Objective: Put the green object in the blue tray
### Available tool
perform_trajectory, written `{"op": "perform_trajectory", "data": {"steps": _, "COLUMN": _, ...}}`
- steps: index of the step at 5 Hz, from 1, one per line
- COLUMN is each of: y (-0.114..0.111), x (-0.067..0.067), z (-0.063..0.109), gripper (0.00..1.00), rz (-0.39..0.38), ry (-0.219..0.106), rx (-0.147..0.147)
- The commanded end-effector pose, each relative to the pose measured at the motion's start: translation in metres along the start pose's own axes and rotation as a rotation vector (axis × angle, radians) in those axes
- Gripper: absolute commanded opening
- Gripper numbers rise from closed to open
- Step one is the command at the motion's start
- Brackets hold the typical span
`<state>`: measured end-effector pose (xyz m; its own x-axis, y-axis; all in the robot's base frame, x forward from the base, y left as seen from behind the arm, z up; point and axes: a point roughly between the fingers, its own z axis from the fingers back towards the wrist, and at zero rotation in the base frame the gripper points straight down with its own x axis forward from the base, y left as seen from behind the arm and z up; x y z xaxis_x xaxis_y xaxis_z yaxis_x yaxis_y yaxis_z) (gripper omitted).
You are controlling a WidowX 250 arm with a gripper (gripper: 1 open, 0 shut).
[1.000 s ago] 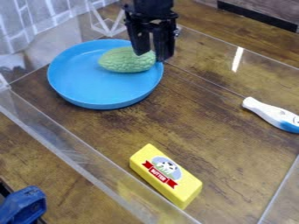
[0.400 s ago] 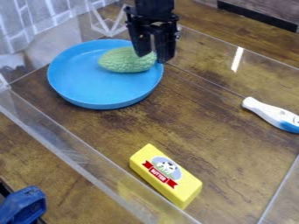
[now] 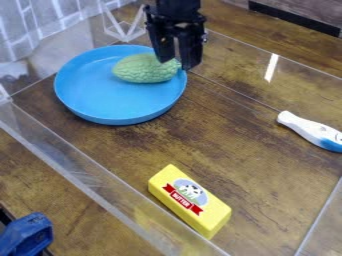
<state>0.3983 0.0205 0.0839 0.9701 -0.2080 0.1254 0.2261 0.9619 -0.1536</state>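
A: Where is the small pale-green knobbly lump [image 3: 143, 69]?

B: It lies inside the large round blue plastic tray [image 3: 94, 100], near the far rim.

A: And the black claw [image 3: 175, 60]?

B: It points down at the right end of the lump, with the fingers slightly open. I cannot tell if they pinch it.

A: Other things?

B: A yellow rectangular block [image 3: 189, 199] and a white-blue tool [image 3: 310, 130] lie on the wooden table [image 3: 241, 110], well apart from the tray.

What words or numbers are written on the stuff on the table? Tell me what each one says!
Yellow block: it has a red label with a small picture and the word "BUTTER".
White and blue object on the right: no readable text.
Blue tray, green object and gripper: no writing shows.
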Motion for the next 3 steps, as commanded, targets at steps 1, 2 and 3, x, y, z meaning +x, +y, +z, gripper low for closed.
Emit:
{"op": "perform_trajectory", "data": {"steps": 1, "y": 0.0017, "x": 0.0115, "z": 0.025, "gripper": 1.0, "rz": -0.005, "ry": -0.076, "rx": 0.026}}
{"op": "perform_trajectory", "data": {"steps": 2, "y": 0.0037, "x": 0.0145, "z": 0.0261, "gripper": 1.0, "rz": -0.01, "ry": -0.085, "rx": 0.03}}
{"op": "perform_trajectory", "data": {"steps": 3, "y": 0.005, "x": 0.0155, "z": 0.0278, "gripper": 1.0, "rz": -0.012, "ry": -0.092, "rx": 0.033}}
